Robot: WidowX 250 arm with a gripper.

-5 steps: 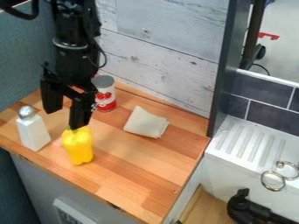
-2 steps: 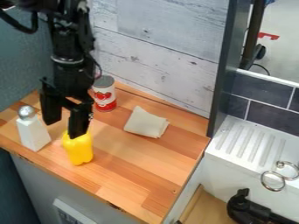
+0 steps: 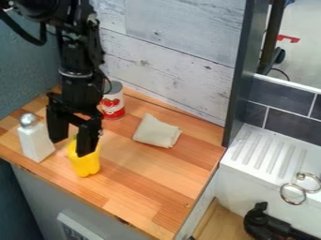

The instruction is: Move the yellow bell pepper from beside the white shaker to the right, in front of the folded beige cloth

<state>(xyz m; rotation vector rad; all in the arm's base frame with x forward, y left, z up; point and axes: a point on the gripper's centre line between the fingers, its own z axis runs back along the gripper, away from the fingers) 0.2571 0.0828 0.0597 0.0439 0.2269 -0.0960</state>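
Note:
The black gripper (image 3: 72, 146) hangs over the left part of the wooden counter, open, its two fingers apart. Its right finger stands in front of the upper part of a yellow bell pepper (image 3: 85, 164), hiding some of it; whether they touch I cannot tell. Close beside the left finger is a white shaker with a silver round top (image 3: 36, 143), upright. Behind the gripper stands a can with a red and white label (image 3: 113, 105). A folded cream cloth (image 3: 156, 131) lies right of the can.
The counter (image 3: 150, 187) ends at its front edge and at a dark upright panel (image 3: 240, 70) on the right. A whitewashed plank wall (image 3: 175, 56) closes the back. Beyond the panel are a white ridged sink ledge (image 3: 266, 157), metal rings (image 3: 293, 194) and a black fixture (image 3: 270, 225).
The gripper has come down lower, first a little leftward and then slightly back to the right, and now overlaps more of the yellow pepper. The objects on the counter have stayed put.

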